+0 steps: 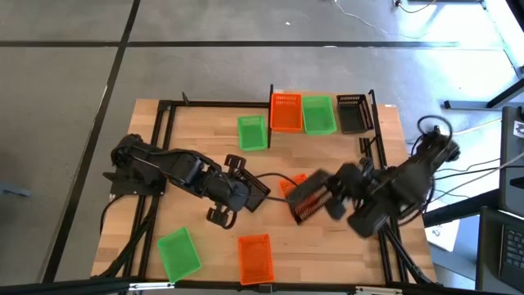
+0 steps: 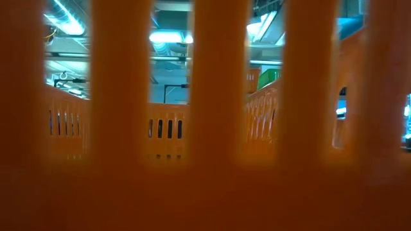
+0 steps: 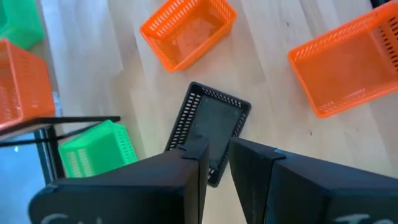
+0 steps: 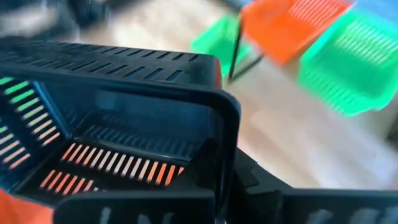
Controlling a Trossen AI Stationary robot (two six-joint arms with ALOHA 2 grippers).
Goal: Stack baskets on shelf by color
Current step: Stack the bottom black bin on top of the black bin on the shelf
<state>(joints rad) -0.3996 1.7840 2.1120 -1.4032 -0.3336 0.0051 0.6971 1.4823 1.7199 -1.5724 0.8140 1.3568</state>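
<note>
Within right end effector (image 1: 321, 199): black basket (image 1: 309, 198)

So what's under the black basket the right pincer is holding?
The right pincer holds the black basket tilted above the table. An orange basket sticks out from beneath it; most of that one is covered, but the left wrist view shows it is empty.

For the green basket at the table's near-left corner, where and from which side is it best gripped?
Judging from the high view, the green basket sits upright, open side up, apart from the orange basket. Come from above and pinch one long wall near its middle; the thin mesh rim is exposed, and the left gripper is nearer.
</note>
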